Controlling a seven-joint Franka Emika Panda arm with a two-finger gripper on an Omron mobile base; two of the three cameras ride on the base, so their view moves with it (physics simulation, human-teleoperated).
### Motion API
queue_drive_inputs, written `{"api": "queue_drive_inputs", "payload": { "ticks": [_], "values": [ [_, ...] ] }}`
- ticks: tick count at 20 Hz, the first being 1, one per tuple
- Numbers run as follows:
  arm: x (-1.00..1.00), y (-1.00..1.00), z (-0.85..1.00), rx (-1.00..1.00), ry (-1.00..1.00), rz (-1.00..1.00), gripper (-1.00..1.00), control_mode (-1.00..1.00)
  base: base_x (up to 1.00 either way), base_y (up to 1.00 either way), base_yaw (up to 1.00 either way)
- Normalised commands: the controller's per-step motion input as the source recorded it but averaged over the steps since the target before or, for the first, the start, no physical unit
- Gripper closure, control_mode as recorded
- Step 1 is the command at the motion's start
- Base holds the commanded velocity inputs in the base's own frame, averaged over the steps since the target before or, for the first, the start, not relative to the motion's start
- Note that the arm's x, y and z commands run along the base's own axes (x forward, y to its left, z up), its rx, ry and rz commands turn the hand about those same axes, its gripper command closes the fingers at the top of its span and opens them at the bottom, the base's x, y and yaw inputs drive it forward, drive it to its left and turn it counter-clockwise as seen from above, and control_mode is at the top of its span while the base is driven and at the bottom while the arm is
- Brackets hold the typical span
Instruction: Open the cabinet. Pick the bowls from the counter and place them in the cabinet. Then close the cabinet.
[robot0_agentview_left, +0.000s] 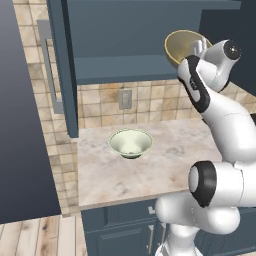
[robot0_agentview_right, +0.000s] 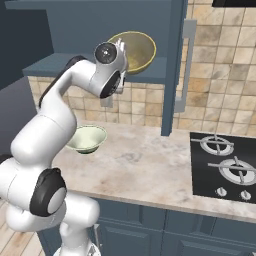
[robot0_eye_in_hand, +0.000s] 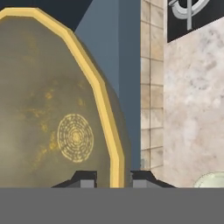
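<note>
Yellow bowl (robot0_eye_in_hand: 52, 127) is pinched by its rim in the claw (robot0_eye_in_hand: 114, 177), tipped on edge at the open cabinet (robot0_agentview_left: 125, 45); the next move needs levelling onto the shelf. Cream bowl (robot0_agentview_left: 130, 142) waits below on the counter (robot0_agentview_left: 165, 160).

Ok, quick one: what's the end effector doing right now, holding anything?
End effector: closed on the rim of the mustard bowl, held tilted up at the open cabinet.

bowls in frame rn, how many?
2. The yellow bowl is tilted on its side in the gripper, up at the open cabinet shelf. The pale green bowl sits on the counter.
</note>
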Motion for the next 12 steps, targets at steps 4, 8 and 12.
{"api": "queue_drive_inputs", "payload": {
  "ticks": [4,8,12],
  "values": [
    [0.25,0.0,0.0,-0.04,0.24,-0.03,1.0,-1.0,0.0,0.0,0.0],
    [0.36,0.01,0.0,-0.06,0.1,-0.01,1.0,-1.0,0.0,0.0,0.0],
    [0.11,0.0,0.07,-0.05,-0.01,0.0,1.0,-1.0,0.0,0.0,0.0]
  ]
}}
